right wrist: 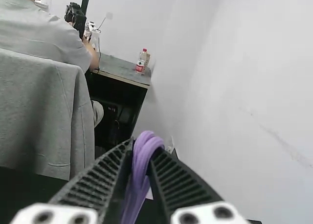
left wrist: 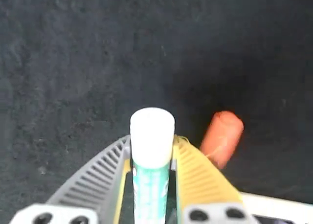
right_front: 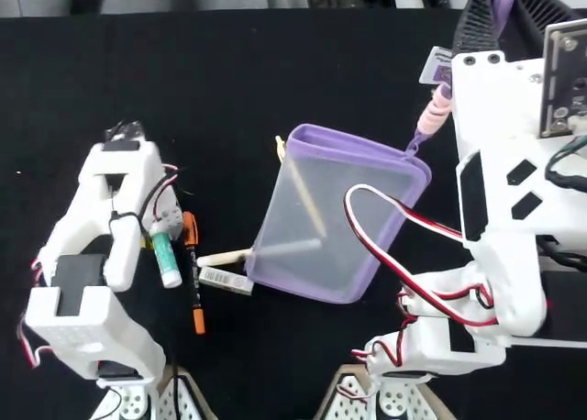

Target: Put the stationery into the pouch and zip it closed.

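Black cloth covers the bench [right_front: 275,71], and the purple pouch [right_front: 330,227] lies slanted on it between my two arms. My right claw [right wrist: 140,148] is squeezed tight on the pouch's purple strap [right wrist: 144,141] and holds it high above the bench on my right side. I judge this to be an anchor: it should keep the pouch from sliding when something is pushed in, and it keeps the pink zip pull [right_front: 431,117] at the corner within reach.

My left claw [left wrist: 151,148] is closed on the glue stick [left wrist: 152,128]. Its fingers pinch the white cap, which points out ahead, a grip that should let me feed it in cap first. The stick is off to the left of the pouch, apart from it. I cannot tell whether it is clear of the cloth.

An orange pen [right_front: 190,232] lies just beside the stick. A pale stick [right_front: 220,255] and a small barcoded piece [right_front: 225,279] lie at the pouch's near-left edge.

The pouch has frosted, see-through sides and a thick purple rim along its far edge. Thin pale sticks show through it. It looks soft and likely to sag.
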Robot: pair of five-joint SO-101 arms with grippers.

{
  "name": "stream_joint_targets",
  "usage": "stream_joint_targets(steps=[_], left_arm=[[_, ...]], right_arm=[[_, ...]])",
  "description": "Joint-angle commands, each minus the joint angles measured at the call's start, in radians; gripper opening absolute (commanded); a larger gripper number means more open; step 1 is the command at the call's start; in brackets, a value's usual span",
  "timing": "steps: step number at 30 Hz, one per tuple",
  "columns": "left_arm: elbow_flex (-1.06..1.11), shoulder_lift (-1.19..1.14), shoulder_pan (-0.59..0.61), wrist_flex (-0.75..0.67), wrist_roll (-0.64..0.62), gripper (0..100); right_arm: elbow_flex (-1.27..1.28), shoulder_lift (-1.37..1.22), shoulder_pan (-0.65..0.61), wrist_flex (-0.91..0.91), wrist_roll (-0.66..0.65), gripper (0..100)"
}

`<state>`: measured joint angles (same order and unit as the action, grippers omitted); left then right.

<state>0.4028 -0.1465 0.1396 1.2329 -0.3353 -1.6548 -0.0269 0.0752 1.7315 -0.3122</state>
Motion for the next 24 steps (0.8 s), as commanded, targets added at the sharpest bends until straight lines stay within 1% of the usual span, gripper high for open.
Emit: stream_joint_targets(steps=[1,3,7,9,11,14,17,21,24], left_arm=[[-0.214,0.155,-0.093,0.130,-0.011,3],[-0.305,0.226,-0.124,0.150,-0.011,3],[-0.446,0.365,-0.177,0.135,-0.011,3],[-0.469,0.439,-0.202,0.107,-0.011,3],[-0.466,0.517,-0.219,0.086,-0.011,3],[-0.409,0.634,-0.249,0.040,-0.011,3],[-0.303,0.770,-0.260,-0.063,-0.009,3],[-0.087,0.991,-0.251,-0.281,-0.006,3],[0.091,1.200,-0.255,-0.460,-0.009,3]], right_arm=[[-0.016,0.028,-0.020,0.015,-0.003,1.1],[-0.016,0.028,-0.020,0.017,-0.003,1.1],[-0.015,0.041,-0.020,0.025,-0.003,1.1],[-0.015,0.062,-0.038,0.029,-0.003,1.1],[-0.015,0.090,-0.087,0.035,-0.002,1.1],[0.039,0.124,-0.152,0.037,-0.002,1.1],[0.162,0.168,-0.245,0.032,-0.009,1.1],[0.257,0.236,-0.379,0.031,-0.009,1.1],[0.309,0.275,-0.427,0.029,-0.011,1.1]])
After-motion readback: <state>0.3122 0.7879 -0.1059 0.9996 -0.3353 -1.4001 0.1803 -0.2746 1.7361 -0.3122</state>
